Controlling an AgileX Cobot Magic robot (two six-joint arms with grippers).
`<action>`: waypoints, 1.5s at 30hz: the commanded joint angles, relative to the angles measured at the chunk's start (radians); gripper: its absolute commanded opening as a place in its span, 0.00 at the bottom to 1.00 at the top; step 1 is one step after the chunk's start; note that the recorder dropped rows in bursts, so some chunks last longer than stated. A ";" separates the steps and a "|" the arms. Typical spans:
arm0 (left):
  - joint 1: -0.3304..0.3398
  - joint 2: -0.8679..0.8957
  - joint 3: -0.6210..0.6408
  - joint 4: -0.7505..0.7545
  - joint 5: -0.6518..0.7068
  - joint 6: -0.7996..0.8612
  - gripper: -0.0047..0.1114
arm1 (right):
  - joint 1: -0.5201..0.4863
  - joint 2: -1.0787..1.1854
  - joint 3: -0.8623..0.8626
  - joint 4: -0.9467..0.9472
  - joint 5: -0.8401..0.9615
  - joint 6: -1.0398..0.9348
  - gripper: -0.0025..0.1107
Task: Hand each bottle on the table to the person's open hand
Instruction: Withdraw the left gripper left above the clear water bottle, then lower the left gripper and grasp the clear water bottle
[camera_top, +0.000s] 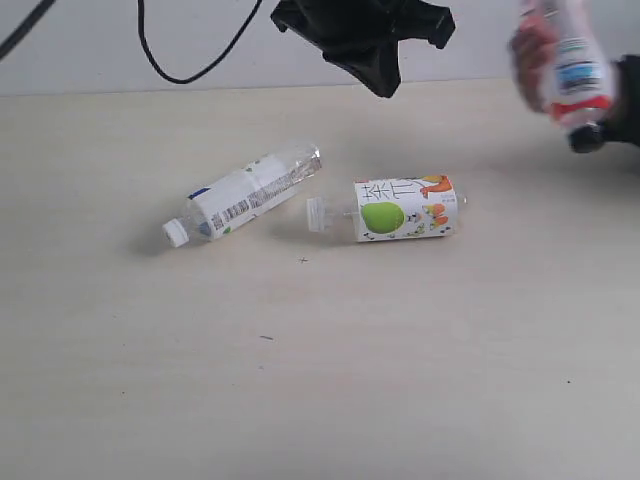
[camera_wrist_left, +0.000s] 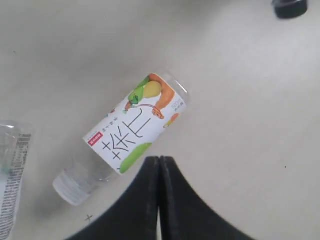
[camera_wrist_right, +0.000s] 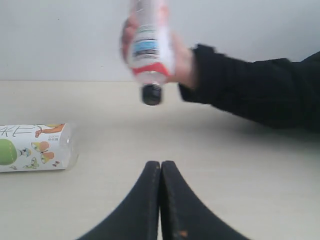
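Two bottles lie on their sides on the beige table (camera_top: 320, 380). One is white-capped with a white and green label (camera_top: 245, 195), and also shows at the edge of the left wrist view (camera_wrist_left: 10, 175). The short apple-and-orange bottle (camera_top: 400, 208) (camera_wrist_left: 135, 130) (camera_wrist_right: 32, 147) lies to its right. A person's hand (camera_wrist_right: 182, 60) holds the red-labelled bottle (camera_top: 570, 60) (camera_wrist_right: 149, 45) cap down at the far right, off the table. My left gripper (camera_top: 382, 88) (camera_wrist_left: 159, 159) hangs shut and empty above the apple bottle. My right gripper (camera_wrist_right: 161, 164) is shut and empty, well above the table, short of the hand. The apple bottle is white-capped too.
The person's black sleeve (camera_wrist_right: 250, 95) reaches in from the right above the tabletop. A black cable (camera_top: 190, 70) hangs against the pale wall at the back. A few small dark specks (camera_top: 303, 260) mark the table near the bottles.
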 joint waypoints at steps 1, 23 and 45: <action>0.000 -0.074 0.081 0.042 0.004 0.084 0.04 | -0.004 -0.006 0.004 -0.005 -0.013 -0.005 0.02; 0.104 -0.283 0.641 0.206 -0.181 0.185 0.04 | -0.004 -0.006 0.004 -0.005 -0.013 -0.005 0.02; 0.236 -0.283 0.641 0.207 -0.222 0.447 0.04 | -0.004 -0.006 0.004 -0.005 -0.013 -0.005 0.02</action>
